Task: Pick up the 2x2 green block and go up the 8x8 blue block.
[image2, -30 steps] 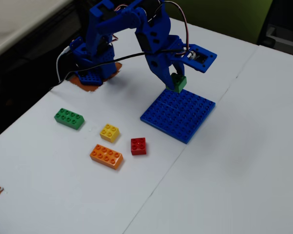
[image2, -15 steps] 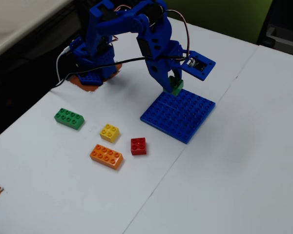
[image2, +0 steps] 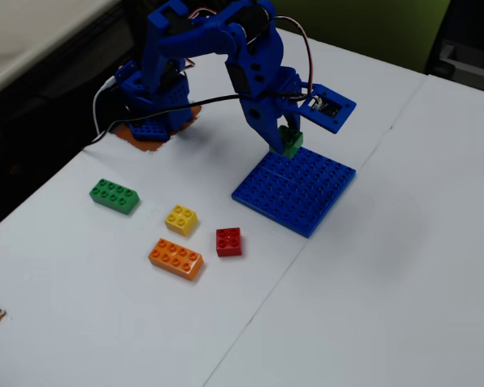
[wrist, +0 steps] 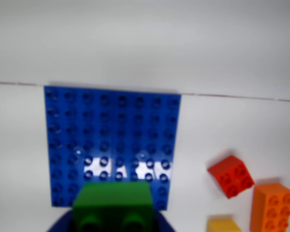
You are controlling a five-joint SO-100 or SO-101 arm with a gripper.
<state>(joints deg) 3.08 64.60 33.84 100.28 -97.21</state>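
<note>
The small green 2x2 block (image2: pixel 291 143) is held in my blue gripper (image2: pixel 285 143), which is shut on it just above the far corner of the big flat blue 8x8 plate (image2: pixel 295 191) in the fixed view. In the wrist view the green block (wrist: pixel 113 205) fills the bottom centre, blurred, between the dark blue jaws of my gripper (wrist: pixel 112 220). The blue plate (wrist: pixel 111 140) lies beyond and beneath it. I cannot tell whether the block touches the plate.
On the white table left of the plate lie a red 2x2 brick (image2: pixel 228 241), a yellow 2x2 brick (image2: pixel 181 218), an orange 2x4 brick (image2: pixel 176 258) and a longer green 2x4 brick (image2: pixel 114 196). The arm's base (image2: pixel 149 113) stands at the back left. A table seam runs past the plate.
</note>
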